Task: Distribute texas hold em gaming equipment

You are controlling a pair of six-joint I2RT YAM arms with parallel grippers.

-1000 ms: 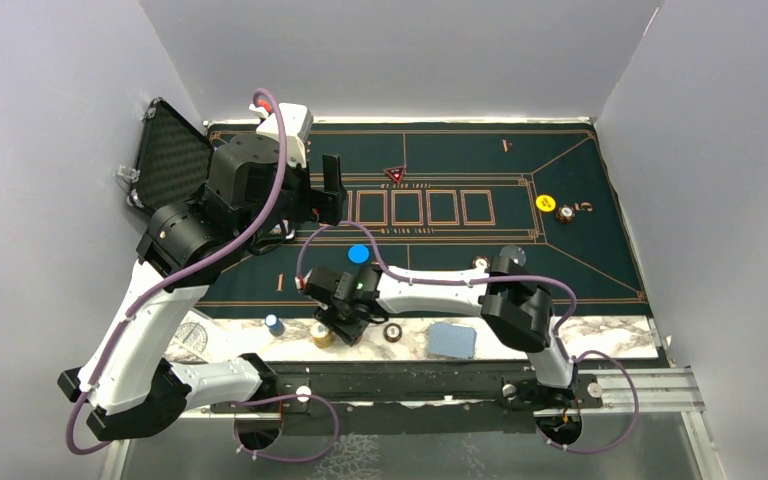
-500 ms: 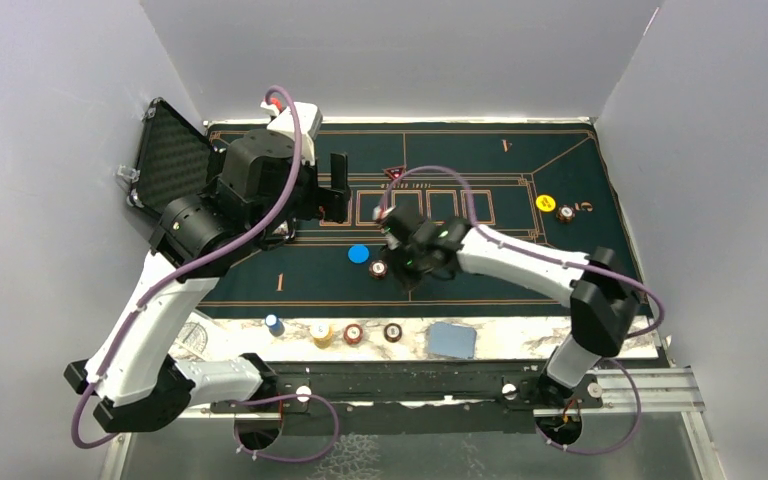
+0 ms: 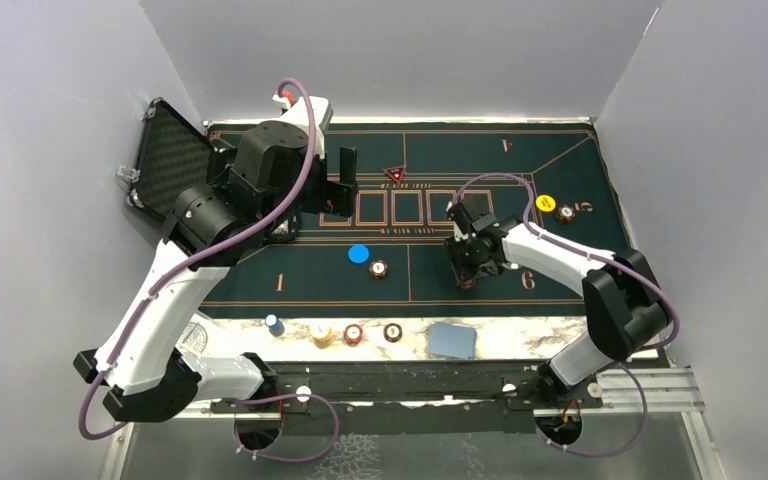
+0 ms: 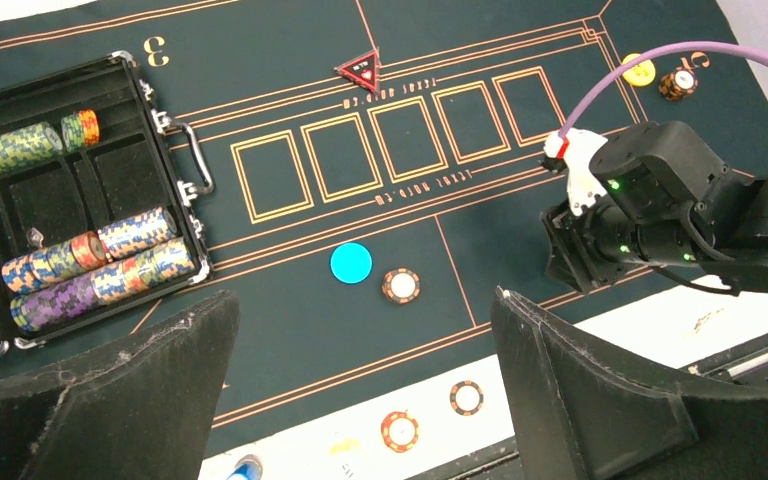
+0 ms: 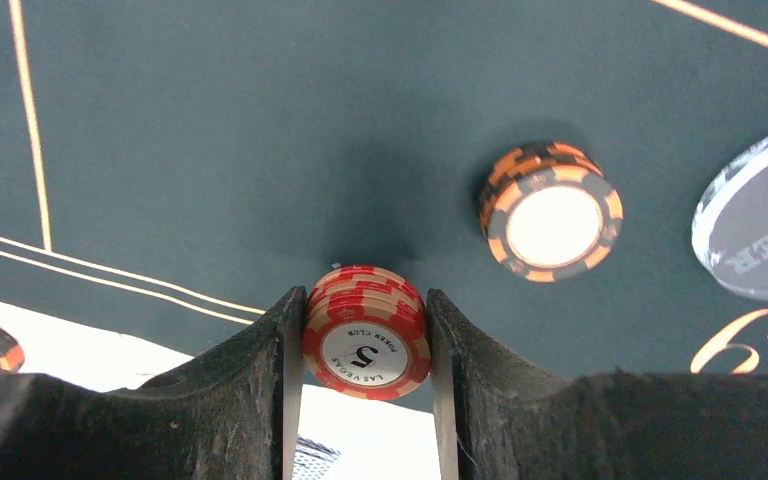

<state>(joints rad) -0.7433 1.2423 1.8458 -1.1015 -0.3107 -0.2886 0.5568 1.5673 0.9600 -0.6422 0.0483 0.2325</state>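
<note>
Distribution looks partway done. An orange-black chip [image 5: 550,212] lies just ahead of the right end effector [image 5: 365,300] and a yellow disc [image 3: 547,204] farther beyond it. Spare chips [image 3: 353,333] and the card deck [image 3: 452,340] sit behind it on the surface [image 3: 520,340]. Its jaws, half closed, clamp a red chip stack [image 5: 365,345]. The left end effector [image 4: 365,298] gapes wide, empty.

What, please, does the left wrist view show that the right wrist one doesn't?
Only the left wrist view shows the open case, the red triangular marker, the blue disc and the open left gripper. Only the right wrist view shows the red chip stack clamped in the right gripper, with an orange-and-black chip and a clear disc nearby. Both show the green felt mat.
</note>
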